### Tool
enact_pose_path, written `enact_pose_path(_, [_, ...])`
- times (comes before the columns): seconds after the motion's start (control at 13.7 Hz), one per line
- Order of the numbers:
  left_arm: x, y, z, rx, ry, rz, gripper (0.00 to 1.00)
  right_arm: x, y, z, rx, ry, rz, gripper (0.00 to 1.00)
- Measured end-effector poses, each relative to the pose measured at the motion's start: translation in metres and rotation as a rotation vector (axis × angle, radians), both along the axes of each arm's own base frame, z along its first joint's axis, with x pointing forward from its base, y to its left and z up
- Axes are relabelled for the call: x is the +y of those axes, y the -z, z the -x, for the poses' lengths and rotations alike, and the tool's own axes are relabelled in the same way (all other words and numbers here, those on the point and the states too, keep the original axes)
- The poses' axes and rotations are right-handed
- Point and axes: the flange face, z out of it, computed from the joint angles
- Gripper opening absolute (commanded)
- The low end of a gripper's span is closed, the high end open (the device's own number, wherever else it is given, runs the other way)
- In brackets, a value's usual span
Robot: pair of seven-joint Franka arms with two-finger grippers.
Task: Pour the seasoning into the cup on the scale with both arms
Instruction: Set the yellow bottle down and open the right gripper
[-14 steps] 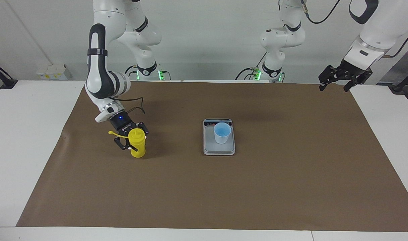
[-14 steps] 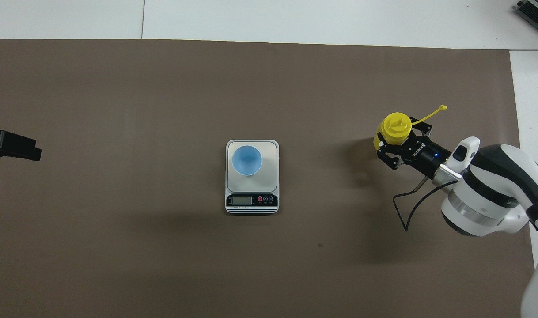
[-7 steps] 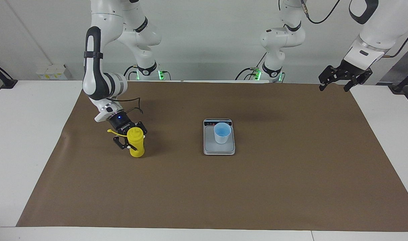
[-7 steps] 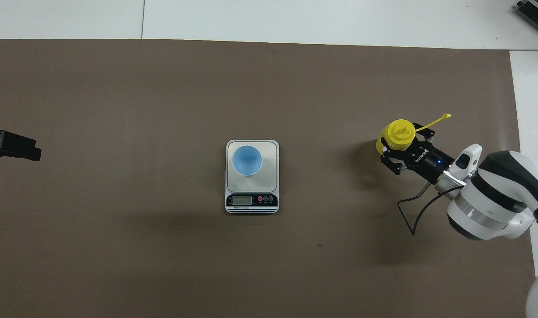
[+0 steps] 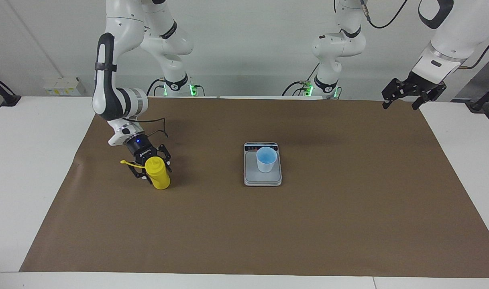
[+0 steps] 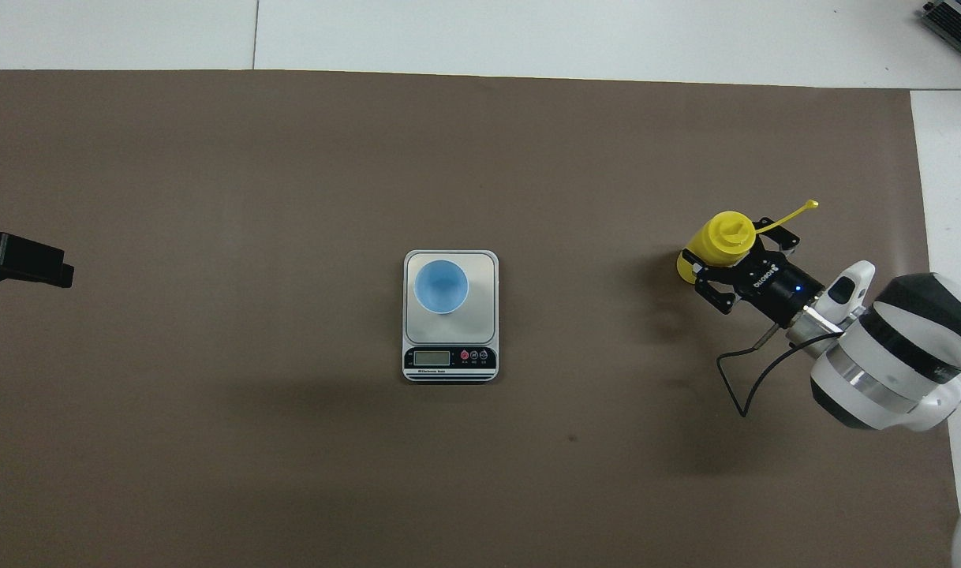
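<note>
The yellow seasoning bottle (image 5: 158, 178) stands tilted on the brown mat toward the right arm's end of the table, its cap strap (image 5: 126, 162) sticking out sideways. My right gripper (image 5: 151, 172) is opening around the bottle's body, with a finger on each side. It also shows in the overhead view (image 6: 737, 264), with the bottle's top (image 6: 727, 235) leaning toward the arm. The light-blue cup (image 5: 266, 159) stands upright on the scale (image 5: 252, 176) at mid-table, apart from the bottle. My left gripper (image 5: 412, 95) waits open and raised over the mat's corner at the left arm's end.
The brown mat (image 5: 308, 224) covers most of the white table. The scale's display strip (image 6: 449, 359) faces the robots. A black cable (image 6: 737, 379) loops from the right wrist above the mat.
My right gripper has drawn back toward the right arm's end of the table with the bottle in it, and the bottle now leans more. The left arm, cup and scale have not moved.
</note>
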Motion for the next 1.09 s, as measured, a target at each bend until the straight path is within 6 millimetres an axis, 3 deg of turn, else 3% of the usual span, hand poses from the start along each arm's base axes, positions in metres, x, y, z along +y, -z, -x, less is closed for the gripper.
enact_pose_path(0.66, [0.000,0.000,0.000,0.000,0.000,0.000,1.00,-0.010,0.012,0.012,0.055,0.047,0.052,1.00])
enact_pose_path(0.8, [0.000,0.000,0.000,0.000,0.000,0.000,1.00,-0.014,0.018,0.020,0.099,0.080,0.108,1.00])
enact_pose_path(1.09, [0.000,0.000,0.000,0.000,0.000,0.000,1.00,-0.001,0.022,0.040,0.197,0.126,0.277,1.00])
